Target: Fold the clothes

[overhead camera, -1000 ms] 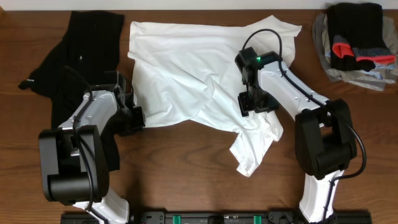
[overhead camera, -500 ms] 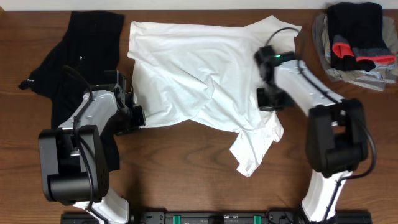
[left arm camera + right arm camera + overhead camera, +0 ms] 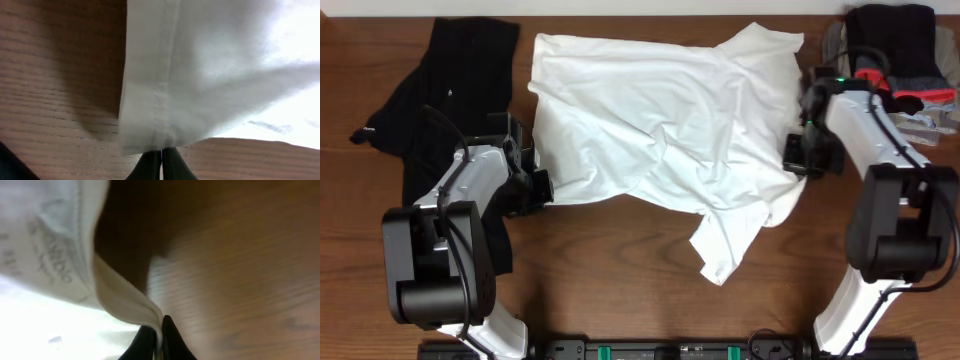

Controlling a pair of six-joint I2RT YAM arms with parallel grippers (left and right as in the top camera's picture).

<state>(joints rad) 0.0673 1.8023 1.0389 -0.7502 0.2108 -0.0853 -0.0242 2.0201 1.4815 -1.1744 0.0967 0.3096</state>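
Note:
The clothes lie on the wooden table [image 3: 620, 290]. A large white T-shirt [image 3: 660, 130] is spread wrinkled across the middle, one sleeve hanging toward the front. A long black garment [image 3: 460, 80] lies loose at the left. My left gripper [image 3: 542, 188] is shut on the shirt's lower left hem. In the left wrist view the hem [image 3: 150, 100] rises from the closed left gripper [image 3: 161, 152]. My right gripper [image 3: 798, 160] is shut on the shirt's right edge. In the right wrist view a fold of white fabric [image 3: 125, 300] is pinched in the right gripper [image 3: 159, 330].
A pile of black, red and grey clothes [image 3: 895, 65] sits at the back right, close behind the right arm. The black garment partly lies under the left arm. A black rail [image 3: 650, 350] runs along the table's front edge.
The right gripper shut on the shirt and moved right, pulling the shirt's right side outward and flatter. The left gripper closed on the hem and stayed in place.

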